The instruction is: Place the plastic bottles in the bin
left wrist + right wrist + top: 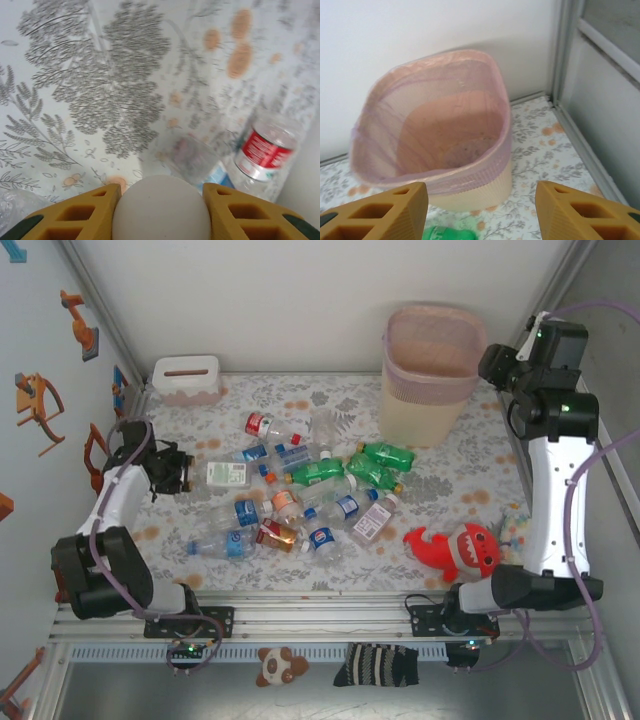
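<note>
Pinching pale bottle (160,215) end with left gripper (161,192) | likely light, thin-walled, slippery: best gripped mid-body | spread and empty at right gripper (481,200), facing bin (502,135) ahead

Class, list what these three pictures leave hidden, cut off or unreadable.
White rounded object, left wrist: cut off by bottom edge, identity unclear.
Green bottle, right wrist: cut by bottom edge.
Red-label bottle, left wrist: print blurred.
Bottle pile, top view: label text too small.

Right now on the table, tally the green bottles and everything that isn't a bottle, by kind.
Green bottles: 3
Bin: 1
Red plush shark: 1
White box: 1
Multicoloured item: 1
Total: 7
</note>
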